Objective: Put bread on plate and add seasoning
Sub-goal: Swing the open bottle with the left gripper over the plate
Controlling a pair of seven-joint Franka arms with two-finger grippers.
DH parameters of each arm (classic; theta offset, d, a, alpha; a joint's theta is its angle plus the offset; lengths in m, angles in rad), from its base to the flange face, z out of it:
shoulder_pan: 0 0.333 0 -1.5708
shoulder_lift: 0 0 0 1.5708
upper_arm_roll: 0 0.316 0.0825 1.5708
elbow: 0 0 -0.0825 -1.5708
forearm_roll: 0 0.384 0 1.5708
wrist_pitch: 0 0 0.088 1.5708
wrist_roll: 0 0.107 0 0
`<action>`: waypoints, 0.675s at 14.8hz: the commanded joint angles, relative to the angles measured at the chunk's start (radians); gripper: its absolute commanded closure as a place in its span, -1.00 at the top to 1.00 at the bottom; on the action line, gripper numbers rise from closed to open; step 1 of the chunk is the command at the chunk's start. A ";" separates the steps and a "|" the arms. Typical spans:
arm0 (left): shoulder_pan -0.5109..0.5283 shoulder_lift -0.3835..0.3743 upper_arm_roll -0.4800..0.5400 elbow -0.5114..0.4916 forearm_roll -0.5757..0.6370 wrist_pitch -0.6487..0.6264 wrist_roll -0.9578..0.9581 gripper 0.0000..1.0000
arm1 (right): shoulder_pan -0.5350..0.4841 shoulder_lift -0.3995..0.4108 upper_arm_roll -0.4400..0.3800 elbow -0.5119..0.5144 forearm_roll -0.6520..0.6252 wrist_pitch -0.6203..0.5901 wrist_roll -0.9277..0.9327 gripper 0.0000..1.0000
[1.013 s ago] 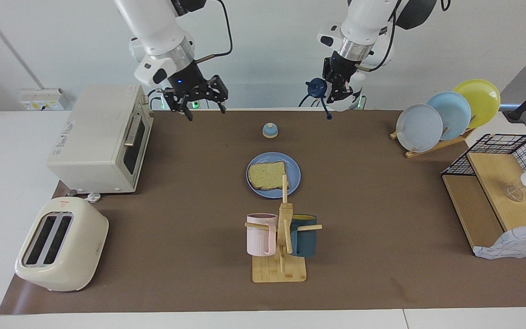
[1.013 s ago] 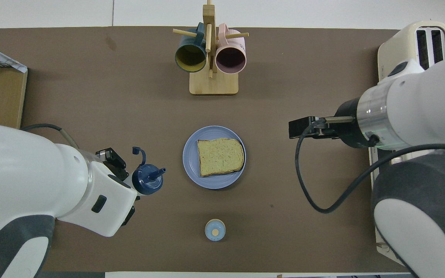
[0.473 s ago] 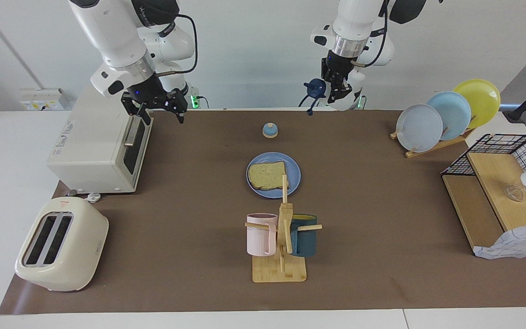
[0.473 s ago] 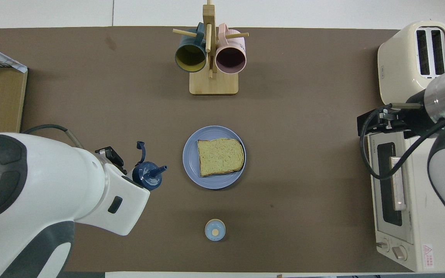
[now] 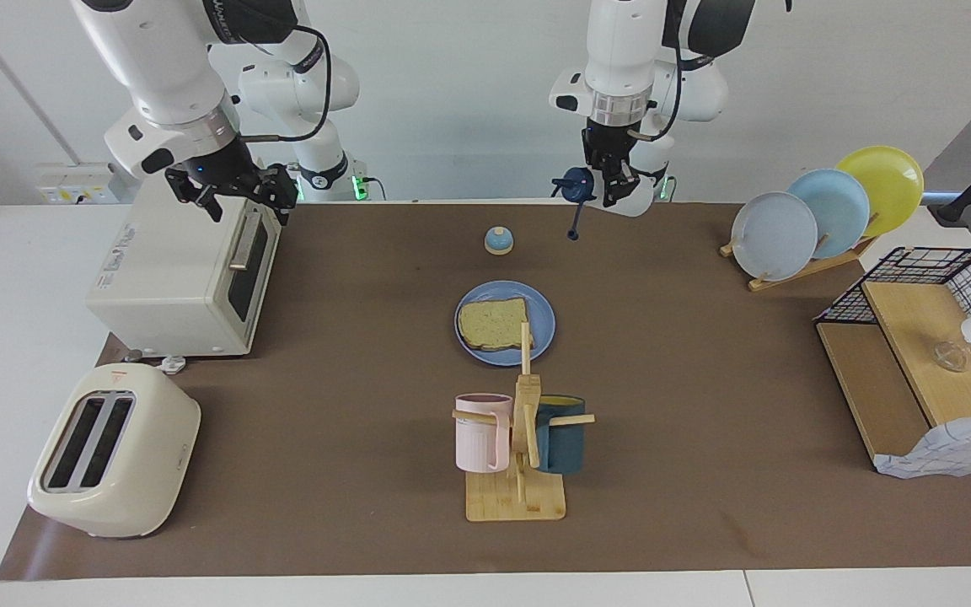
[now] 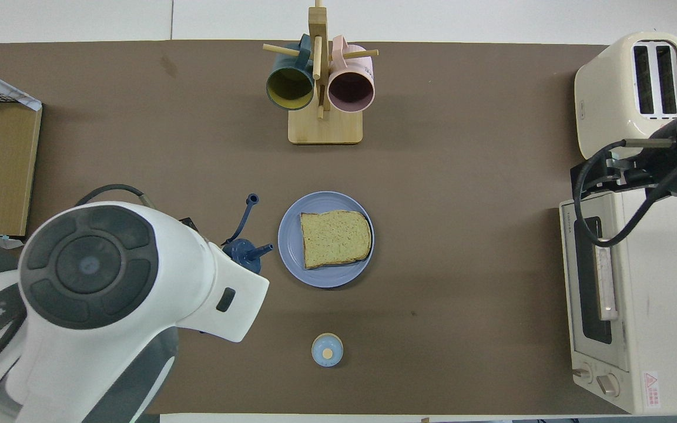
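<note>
The bread lies flat on the blue plate in the middle of the table; both also show in the overhead view, bread on plate. My left gripper is shut on the seasoning bottle and holds it up in the air, tipped on its side. Its navy cap points toward the plate, and the cap loop hangs loose. The bottle is over the table just beside the plate, toward the left arm's end. My right gripper is open and empty over the toaster oven.
A small blue-domed bell stands nearer to the robots than the plate. A wooden mug rack with two mugs stands farther out. A toaster oven and toaster are at the right arm's end. A plate rack and wire shelf are at the left arm's end.
My left gripper has carried the bottle closer to the plate. My right arm has drawn back from over the table to over the toaster oven.
</note>
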 commanded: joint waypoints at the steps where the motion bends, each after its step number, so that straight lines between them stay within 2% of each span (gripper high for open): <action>1: -0.018 0.043 -0.009 0.054 0.067 0.000 -0.030 -0.43 | -0.025 0.007 -0.025 0.016 -0.006 -0.019 -0.064 1.00; 4: -0.069 0.076 -0.010 0.054 0.124 0.003 -0.074 -0.43 | -0.028 -0.005 -0.014 0.000 -0.004 -0.004 -0.065 1.00; 10: -0.164 0.216 -0.012 0.127 0.248 -0.007 -0.173 -0.44 | -0.048 -0.028 -0.031 -0.035 -0.001 -0.004 -0.163 1.00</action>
